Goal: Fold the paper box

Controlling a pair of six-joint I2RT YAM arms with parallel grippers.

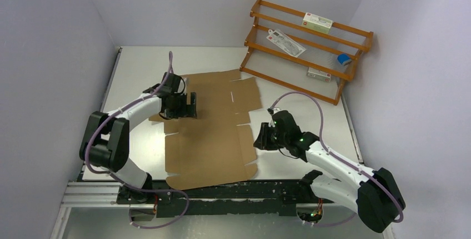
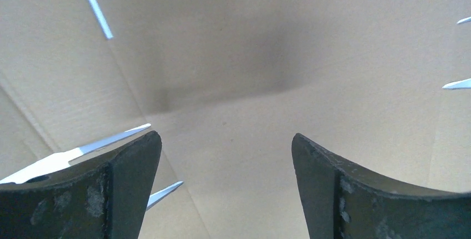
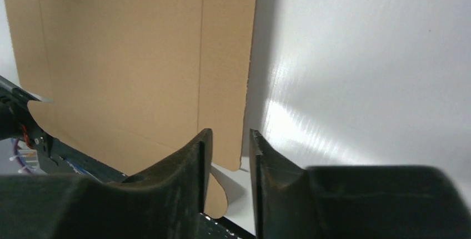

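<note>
Because the plain brown die-cut corrugated cardboard mailer box [image 1: 211, 144] lies unfolded and flat on the white table [image 1: 139, 66] between the two arms, it is judged to be light, stiff across its panels and willing to bend only along its scored creases. On so smooth a surface it is also likely to slide when pushed. The left gripper [image 2: 225, 139] is held wide open above the far left part of the sheet, with nothing between its fingers. The right gripper [image 3: 229, 136] is set at the sheet's right edge, its jaws only narrowly parted with that edge running into the gap, and no grip is seen. Hold is best taken at a side flap's free edge, with the panel beside the crease pressed down.
</note>
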